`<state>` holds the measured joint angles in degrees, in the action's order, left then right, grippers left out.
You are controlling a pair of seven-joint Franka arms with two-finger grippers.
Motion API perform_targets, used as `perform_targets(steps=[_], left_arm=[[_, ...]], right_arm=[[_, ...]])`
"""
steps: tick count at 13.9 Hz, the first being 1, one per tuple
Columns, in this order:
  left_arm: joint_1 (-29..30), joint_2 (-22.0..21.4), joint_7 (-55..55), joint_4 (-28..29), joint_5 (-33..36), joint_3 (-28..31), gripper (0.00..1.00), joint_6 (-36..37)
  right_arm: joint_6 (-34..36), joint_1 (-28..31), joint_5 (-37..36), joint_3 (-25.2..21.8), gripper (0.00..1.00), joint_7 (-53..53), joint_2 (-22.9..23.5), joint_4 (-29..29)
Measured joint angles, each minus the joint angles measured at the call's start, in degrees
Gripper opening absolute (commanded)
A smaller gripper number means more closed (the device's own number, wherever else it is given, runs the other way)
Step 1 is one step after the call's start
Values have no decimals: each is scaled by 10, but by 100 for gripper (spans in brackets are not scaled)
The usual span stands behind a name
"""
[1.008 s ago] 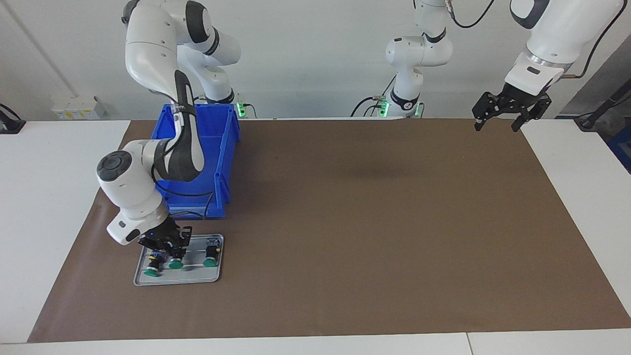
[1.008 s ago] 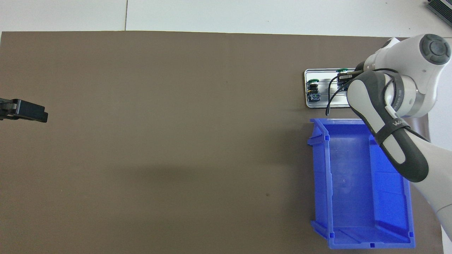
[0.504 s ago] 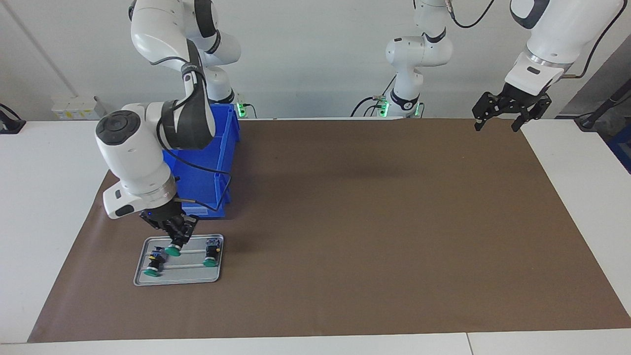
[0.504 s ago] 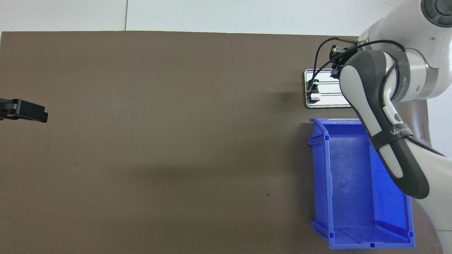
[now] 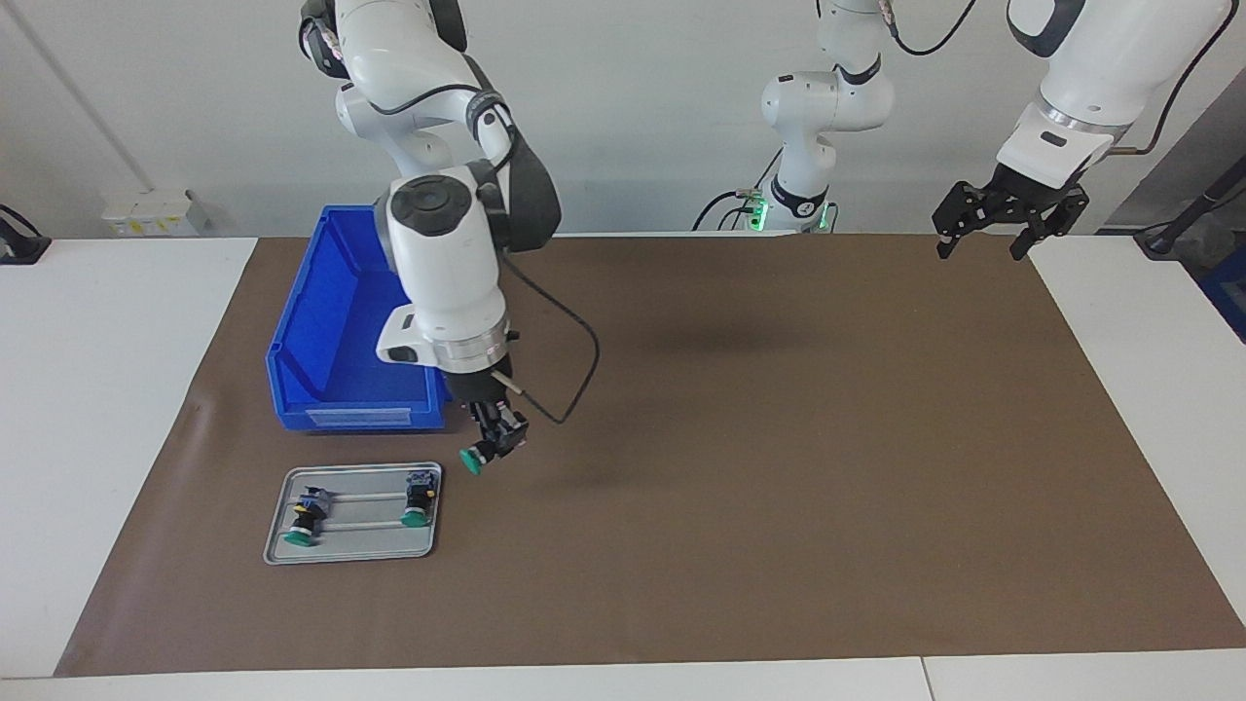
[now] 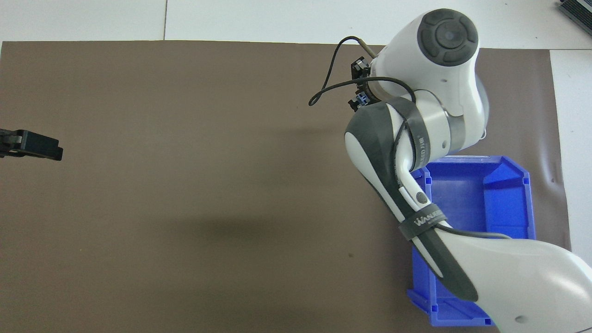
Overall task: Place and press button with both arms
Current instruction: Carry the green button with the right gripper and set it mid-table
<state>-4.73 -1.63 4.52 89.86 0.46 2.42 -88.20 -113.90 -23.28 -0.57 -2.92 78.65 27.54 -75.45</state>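
Observation:
My right gripper [image 5: 498,437] hangs in the air over the brown mat, beside the tray on the side toward the table's middle, shut on a button [image 5: 473,460] whose green cap tilts downward. Two more green-capped buttons [image 5: 300,531] [image 5: 418,512] lie on the grey tray [image 5: 350,550]. In the overhead view the right arm covers the tray, and only part of the right gripper [image 6: 361,89] shows. My left gripper [image 5: 979,243] waits open and empty, raised over the mat's side at the left arm's end; the overhead view shows just the tip of the left gripper [image 6: 33,145].
A blue bin [image 5: 331,321] stands on the mat, nearer to the robots than the tray; the right arm partly hides the blue bin [image 6: 508,185] from above. The brown mat [image 5: 779,467] covers most of the white table.
The right gripper has lifted one button off the tray and carried it up and toward the table's middle. The left arm has not moved.

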Motion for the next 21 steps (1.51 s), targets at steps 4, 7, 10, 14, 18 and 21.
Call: perform_targets(steps=[4, 7, 10, 14, 18, 21], left_arm=[[0, 0, 0, 0, 0, 0, 100, 0], [0, 0, 0, 0, 0, 0, 100, 0], [0, 0, 0, 0, 0, 0, 100, 0], [0, 0, 0, 0, 0, 0, 100, 0], [0, 0, 0, 0, 0, 0, 100, 0], [0, 0, 0, 0, 0, 0, 100, 0]], right_arm=[[-30, -81, 0, 1, 0, 227, 5, -14], [-45, -127, -2, 1, 0, 332, 16, -29], [-79, -175, -64, 1, 0, 450, 51, -37], [-90, -189, -74, 1, 0, 512, 75, -57], [-128, -211, -75, 1, 0, 542, 74, -112], [-134, -212, -75, 0, 100, 543, 70, -132]])
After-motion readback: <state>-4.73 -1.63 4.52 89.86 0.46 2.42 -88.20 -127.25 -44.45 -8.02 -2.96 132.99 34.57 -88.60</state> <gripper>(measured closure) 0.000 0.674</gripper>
